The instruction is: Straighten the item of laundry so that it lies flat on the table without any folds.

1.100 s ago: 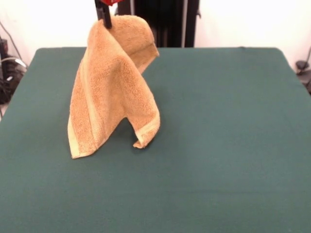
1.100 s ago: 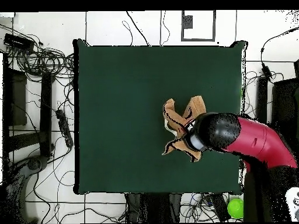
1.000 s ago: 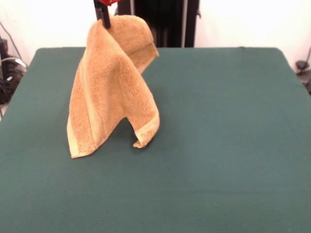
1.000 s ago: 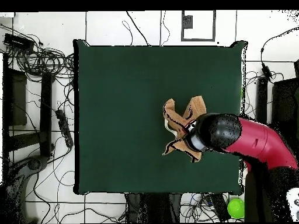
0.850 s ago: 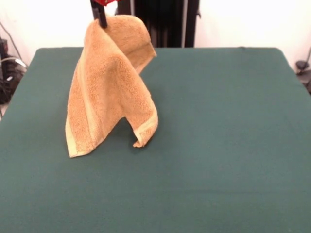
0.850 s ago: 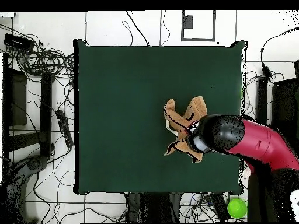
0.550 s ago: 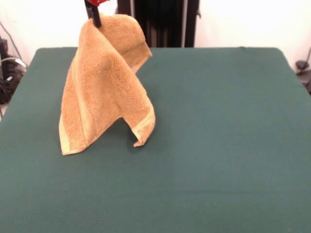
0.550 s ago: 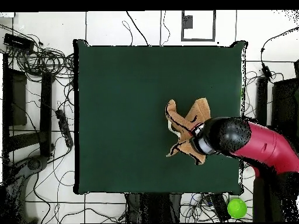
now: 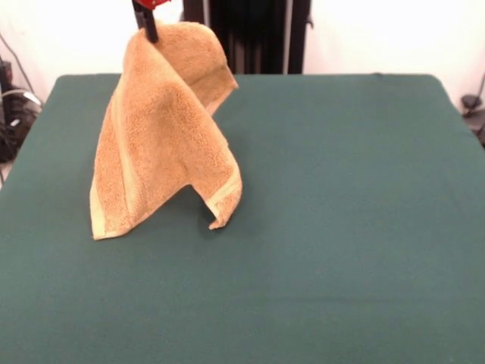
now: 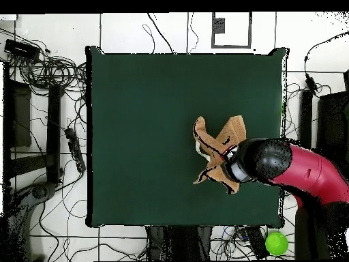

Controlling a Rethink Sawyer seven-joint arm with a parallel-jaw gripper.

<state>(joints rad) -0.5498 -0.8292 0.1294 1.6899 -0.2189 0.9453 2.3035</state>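
Observation:
The orange-tan terry towel (image 9: 159,129) hangs from my gripper (image 9: 145,24) at the top left of the front view. The gripper is shut on the towel's upper edge. The towel drapes down in a tent shape, and its two lower corners touch the dark green table (image 9: 341,227). A fold of the towel curls over behind the gripper. In the overhead view the towel (image 10: 217,153) shows as a crumpled shape right of the table's middle, partly under my red and black arm (image 10: 293,167). The gripper itself is only partly hidden there.
Cables and dark equipment (image 10: 41,123) lie on the floor to the left of the table in the overhead view. A green round object (image 10: 276,243) sits on the floor near the robot's base. The robot's black pedestal (image 9: 250,34) stands behind the table's far edge.
My gripper has moved to the left in the front view with the towel in it. The towel's lower left corner slid left along the table.

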